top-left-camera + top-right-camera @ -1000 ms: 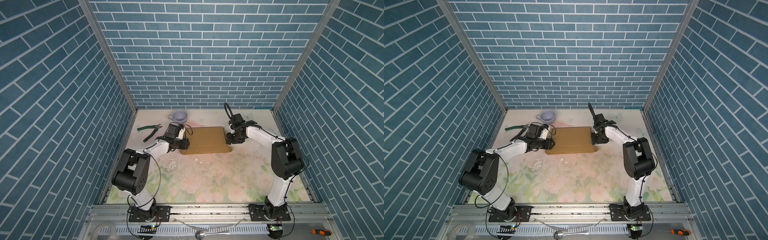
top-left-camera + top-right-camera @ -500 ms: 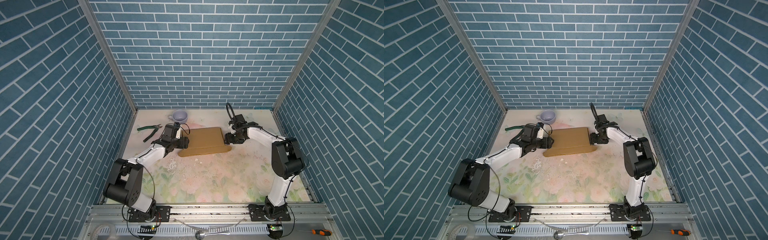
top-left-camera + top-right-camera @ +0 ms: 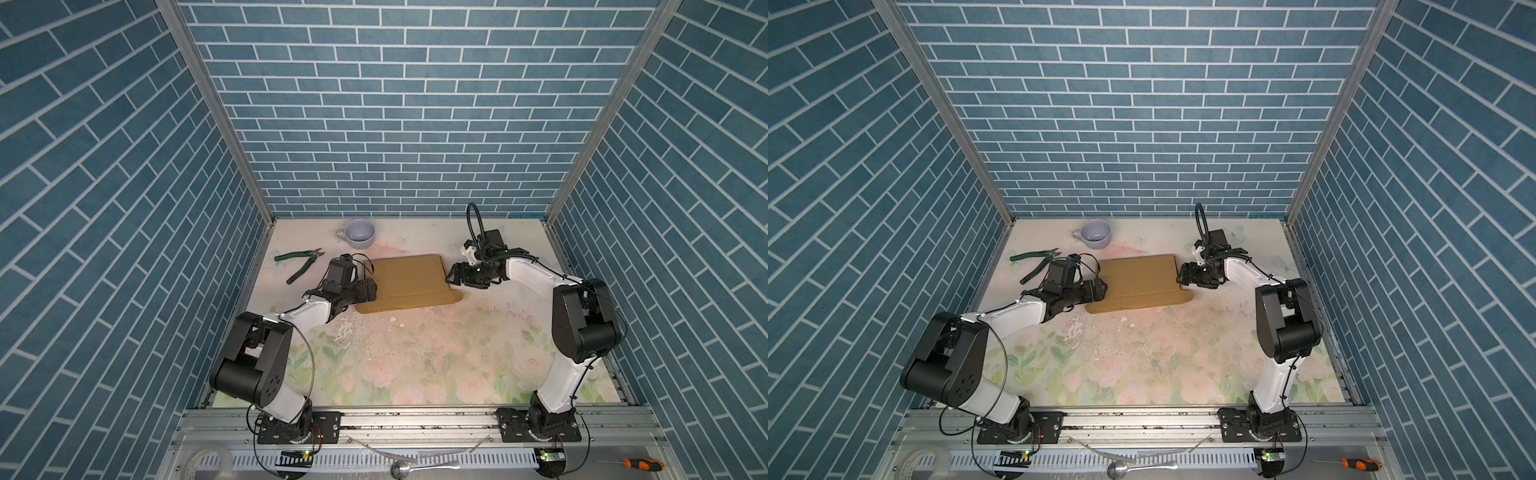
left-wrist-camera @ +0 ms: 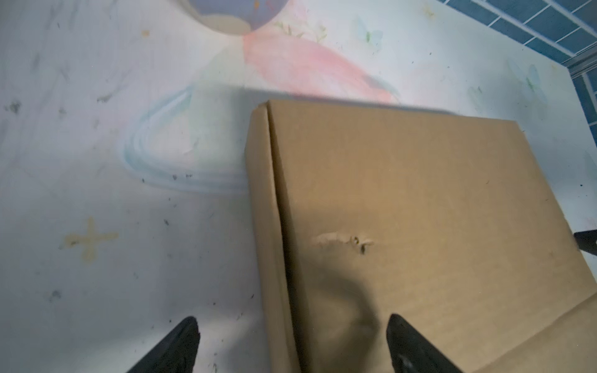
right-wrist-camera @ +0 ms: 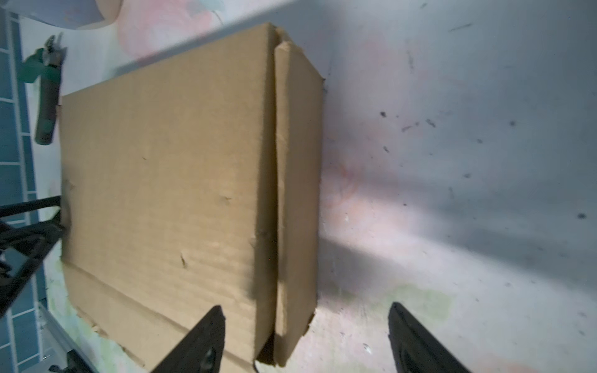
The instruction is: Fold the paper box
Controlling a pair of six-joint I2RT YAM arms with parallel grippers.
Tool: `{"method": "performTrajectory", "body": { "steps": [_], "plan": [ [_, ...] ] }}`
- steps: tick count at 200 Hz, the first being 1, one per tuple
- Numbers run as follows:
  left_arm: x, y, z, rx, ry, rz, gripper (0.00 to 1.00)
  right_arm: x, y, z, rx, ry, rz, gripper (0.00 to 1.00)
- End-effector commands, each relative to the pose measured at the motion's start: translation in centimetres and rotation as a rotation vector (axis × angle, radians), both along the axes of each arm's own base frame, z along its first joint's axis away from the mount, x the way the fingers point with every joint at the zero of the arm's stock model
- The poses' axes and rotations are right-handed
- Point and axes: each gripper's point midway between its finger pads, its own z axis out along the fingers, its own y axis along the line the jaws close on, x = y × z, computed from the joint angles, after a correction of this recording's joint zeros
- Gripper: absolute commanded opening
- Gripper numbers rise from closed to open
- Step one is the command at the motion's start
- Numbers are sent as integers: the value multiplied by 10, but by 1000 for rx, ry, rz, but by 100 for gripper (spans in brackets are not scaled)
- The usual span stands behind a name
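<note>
the left gripper (image 4: 290,319) stood with its jaws spread wide and nothing between them clamped. its two black fingers (image 4: 181,339) sat either side of the left edge of the paper box (image 4: 420,200), low over the mat. the right gripper (image 5: 306,308) was likewise released, its jaws apart around the narrow folded side panel on the box's right edge. i judged that each arm sat at its own end so the box was bracketed from both sides and could not skid while a wall was squared up.

in both top views the paper box (image 3: 409,276) lay between the two grippers, towards the far middle of the flowered table (image 3: 415,357), lid down flat. a long front flap jutted out along its near side onto the mat, seemingly not yet tucked, so the fold looked nearly but not wholly done.

the lilac cup (image 3: 360,231) and green pliers (image 3: 300,267) lay clear of the box, behind and left.
</note>
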Motion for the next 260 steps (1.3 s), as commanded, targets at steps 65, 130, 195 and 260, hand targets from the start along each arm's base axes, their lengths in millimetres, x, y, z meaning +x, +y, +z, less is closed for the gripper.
{"method": "performTrajectory", "body": {
  "steps": [65, 130, 195, 260],
  "plan": [
    [-14, -32, -21, -266, 46, -36, 77, -35, 56, -14, 330, 189, 38, 75],
    [-40, -37, 28, -331, 44, -90, 67, -66, 62, 55, 493, 206, 39, 66],
    [-91, -26, 69, -333, 146, -92, 64, -122, 63, 78, 539, 348, -51, 57],
    [-109, -43, 108, -475, 263, -120, 57, -138, 66, 89, 622, 619, -242, 40]
  ]
}}
